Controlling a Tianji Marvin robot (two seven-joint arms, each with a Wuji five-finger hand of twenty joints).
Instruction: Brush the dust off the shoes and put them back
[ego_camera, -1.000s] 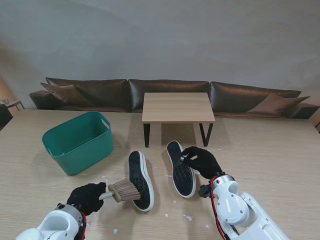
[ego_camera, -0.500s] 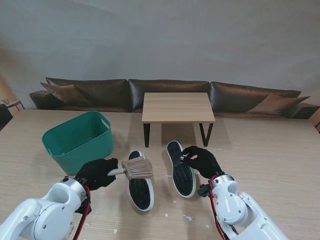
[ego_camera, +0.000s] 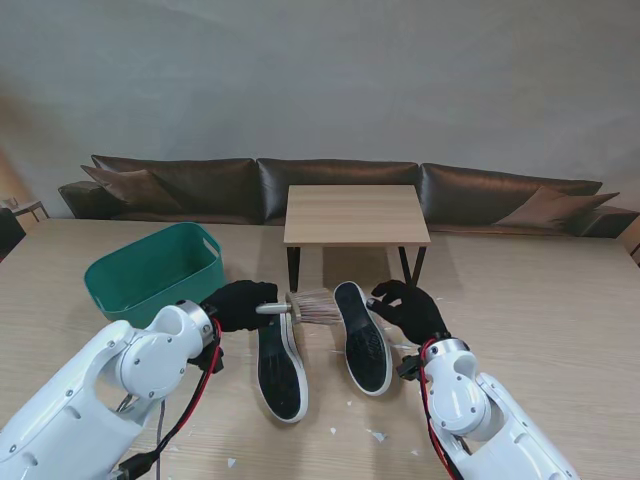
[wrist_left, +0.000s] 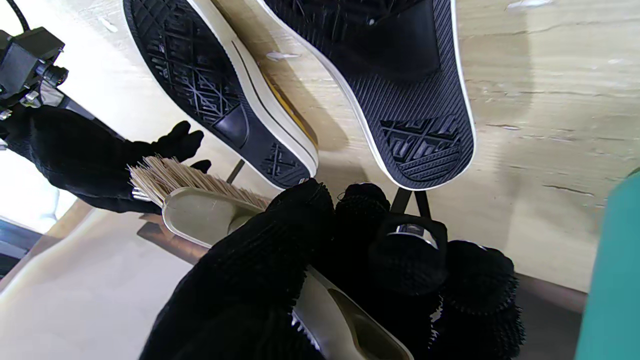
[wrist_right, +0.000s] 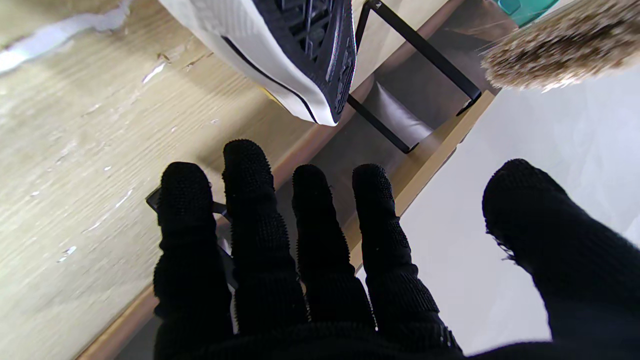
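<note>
even soft light; wrist views glare-washed

table (ego_camera: 560, 300): matt wood grain | shoe soles (wrist_left: 420, 100): ridged rubber | basket (ego_camera: 150, 280): smooth green plastic

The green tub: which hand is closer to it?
Left. The left hand, gripping the brush, sits just beside the green tub; the right hand is just right of the right shoe, open.

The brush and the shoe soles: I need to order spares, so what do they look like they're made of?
The brush, held in the left hand, seems to have a smooth beige plastic body and tan, fibre-like bristles. Both shoe soles look like black matte rubber with moulded ridged tread and an off-white rubbery rim.
</note>
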